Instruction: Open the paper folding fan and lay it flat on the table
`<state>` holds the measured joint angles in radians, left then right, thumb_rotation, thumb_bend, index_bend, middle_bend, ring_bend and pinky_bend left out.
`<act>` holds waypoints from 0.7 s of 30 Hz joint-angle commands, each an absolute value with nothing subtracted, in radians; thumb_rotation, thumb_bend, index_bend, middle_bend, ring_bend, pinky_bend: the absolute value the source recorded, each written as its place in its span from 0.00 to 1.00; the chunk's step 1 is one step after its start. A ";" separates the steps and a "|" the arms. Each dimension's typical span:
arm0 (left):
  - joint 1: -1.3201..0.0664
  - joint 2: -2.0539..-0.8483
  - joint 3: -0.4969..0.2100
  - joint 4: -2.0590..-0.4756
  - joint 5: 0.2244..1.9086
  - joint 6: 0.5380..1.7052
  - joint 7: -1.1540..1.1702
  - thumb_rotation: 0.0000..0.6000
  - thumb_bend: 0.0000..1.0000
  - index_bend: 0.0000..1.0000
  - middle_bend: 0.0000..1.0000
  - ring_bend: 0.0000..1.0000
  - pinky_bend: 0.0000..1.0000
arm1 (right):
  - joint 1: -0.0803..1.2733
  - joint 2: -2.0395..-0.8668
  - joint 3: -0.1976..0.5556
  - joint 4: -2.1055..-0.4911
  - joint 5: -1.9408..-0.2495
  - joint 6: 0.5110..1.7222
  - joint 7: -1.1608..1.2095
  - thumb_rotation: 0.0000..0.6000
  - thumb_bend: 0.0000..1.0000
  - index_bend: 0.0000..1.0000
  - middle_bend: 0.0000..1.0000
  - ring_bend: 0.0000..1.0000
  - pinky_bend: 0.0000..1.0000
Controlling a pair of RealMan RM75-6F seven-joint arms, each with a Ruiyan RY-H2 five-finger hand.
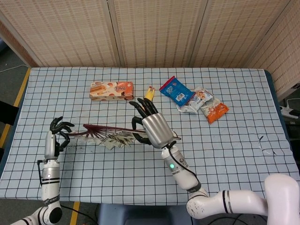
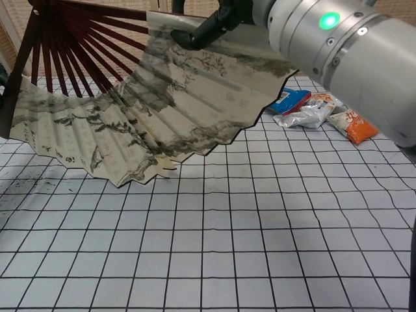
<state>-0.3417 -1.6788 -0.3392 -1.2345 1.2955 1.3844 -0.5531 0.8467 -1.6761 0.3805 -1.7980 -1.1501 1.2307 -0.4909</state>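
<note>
The paper folding fan [image 2: 130,110] has dark red ribs and an ink landscape on its paper. It is spread wide and held above the checked tablecloth [image 2: 247,247]. In the head view the fan [image 1: 110,138] shows nearly edge-on. My right hand [image 1: 154,129] grips the fan's right end; in the chest view this right hand [image 2: 214,19] pinches the top edge of the paper. My left hand [image 1: 58,132] holds the outer rib at the fan's left, with its fingers curled around it. The chest view does not show the left hand plainly.
At the back of the table lie an orange biscuit box [image 1: 111,90], a yellow toy chicken [image 1: 149,93], a blue snack packet [image 1: 176,91], a silver packet [image 1: 194,102] and an orange packet [image 1: 215,111]. A woven folding screen stands behind.
</note>
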 commanded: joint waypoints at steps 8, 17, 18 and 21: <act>-0.348 -1.700 -0.353 -1.069 1.329 1.459 -0.605 1.00 0.62 0.90 0.43 0.12 0.00 | 0.782 -1.600 0.261 -1.799 -1.341 1.280 -0.459 1.00 0.69 0.66 0.10 0.00 0.00; -0.339 -1.733 -0.325 -0.946 1.339 1.468 -0.656 1.00 0.62 0.89 0.44 0.12 0.00 | 0.687 -1.506 0.077 -1.819 -1.595 1.363 -0.517 1.00 0.69 0.66 0.10 0.00 0.00; -0.339 -1.732 -0.324 -0.942 1.339 1.466 -0.661 1.00 0.62 0.89 0.44 0.12 0.00 | 0.673 -1.492 0.056 -1.814 -1.623 1.377 -0.527 1.00 0.69 0.66 0.10 0.00 0.00; -0.335 -1.732 -0.313 -0.932 1.344 1.465 -0.674 1.00 0.62 0.86 0.43 0.12 0.00 | 0.623 -1.459 -0.006 -1.778 -1.697 1.419 -0.541 1.00 0.69 0.65 0.10 0.00 0.00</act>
